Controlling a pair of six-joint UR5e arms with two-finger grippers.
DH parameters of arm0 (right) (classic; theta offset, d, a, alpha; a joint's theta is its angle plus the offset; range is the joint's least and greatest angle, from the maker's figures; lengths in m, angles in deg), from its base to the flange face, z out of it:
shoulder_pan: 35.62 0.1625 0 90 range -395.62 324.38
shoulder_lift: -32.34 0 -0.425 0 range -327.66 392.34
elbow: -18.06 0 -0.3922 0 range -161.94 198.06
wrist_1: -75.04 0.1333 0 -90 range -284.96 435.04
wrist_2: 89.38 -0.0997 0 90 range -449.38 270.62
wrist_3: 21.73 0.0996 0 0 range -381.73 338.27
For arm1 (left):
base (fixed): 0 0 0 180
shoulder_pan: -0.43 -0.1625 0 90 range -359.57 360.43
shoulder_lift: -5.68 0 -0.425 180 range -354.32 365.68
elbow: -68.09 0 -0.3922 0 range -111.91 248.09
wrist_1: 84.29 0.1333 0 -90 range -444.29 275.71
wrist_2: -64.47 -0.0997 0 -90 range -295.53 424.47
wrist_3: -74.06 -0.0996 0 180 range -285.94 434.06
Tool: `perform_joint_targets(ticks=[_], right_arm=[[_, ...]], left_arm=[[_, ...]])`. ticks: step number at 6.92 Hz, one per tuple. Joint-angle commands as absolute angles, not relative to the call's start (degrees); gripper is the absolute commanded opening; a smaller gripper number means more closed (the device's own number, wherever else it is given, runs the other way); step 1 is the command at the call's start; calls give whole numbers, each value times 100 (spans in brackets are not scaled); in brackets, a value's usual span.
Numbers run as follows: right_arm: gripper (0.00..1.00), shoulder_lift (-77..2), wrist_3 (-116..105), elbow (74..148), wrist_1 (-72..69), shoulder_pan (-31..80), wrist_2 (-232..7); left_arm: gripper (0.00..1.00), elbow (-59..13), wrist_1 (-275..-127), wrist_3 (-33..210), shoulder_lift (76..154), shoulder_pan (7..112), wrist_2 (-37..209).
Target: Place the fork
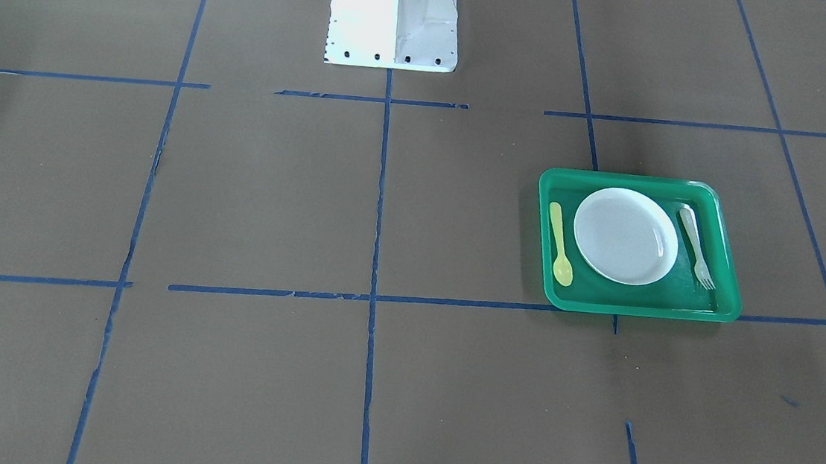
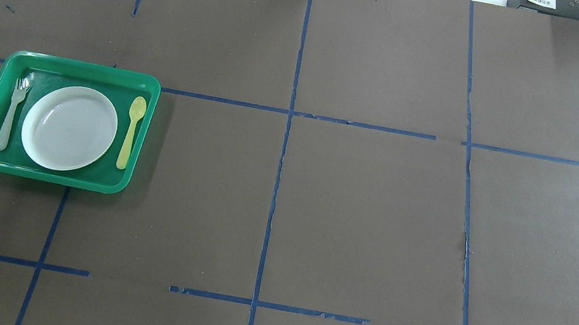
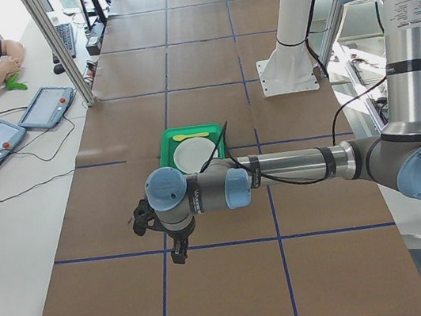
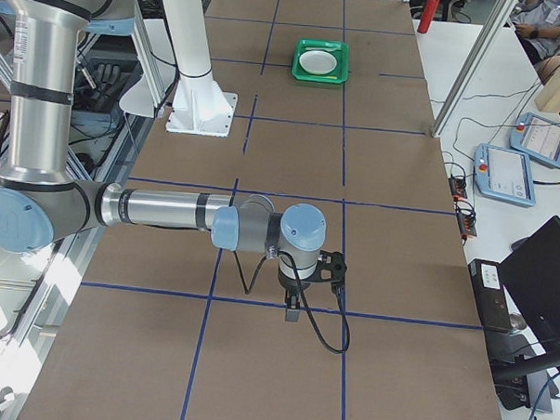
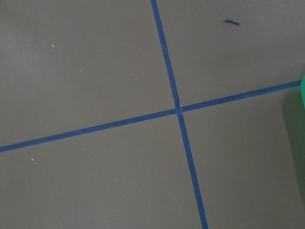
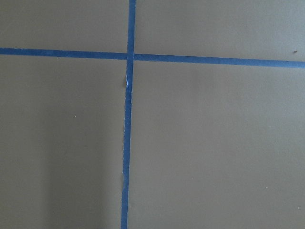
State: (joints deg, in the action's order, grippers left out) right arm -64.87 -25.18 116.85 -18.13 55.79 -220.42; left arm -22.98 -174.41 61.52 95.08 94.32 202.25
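fork (image 2: 12, 113) | lies flat in green tray (image 2: 48, 176), 9 o'clock of white plate (image 2: 69, 128), just beside it | left gripper (image 3: 178, 254), right gripper (image 4: 292, 314): empty, opening cannot tell | looks placed; hold arms clear, don't nudge tray

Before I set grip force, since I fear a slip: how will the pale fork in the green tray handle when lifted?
The fork looks like thin, translucent plastic: probably very light and slightly flexible. Its slim handle lies flat on the tray floor, so it may slide rather than lift cleanly.
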Motion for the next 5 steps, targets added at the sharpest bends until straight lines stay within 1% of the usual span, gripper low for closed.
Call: perform_joint_targets(ticks=[1,3,5], right_arm=[[100,-6487,-2525,11685,-1813,5579,-22042],[100,-6487,-2516,11685,-1813,5579,-22042],[100,-6487,-2525,11685,-1813,5579,-22042]], left_arm=[[100,-2226,-17447,6185,9480,9438,20264],[100,-2209,-17438,6220,9489,9429,19774],[100,-2217,-17264,6603,9515,9429,19833]])
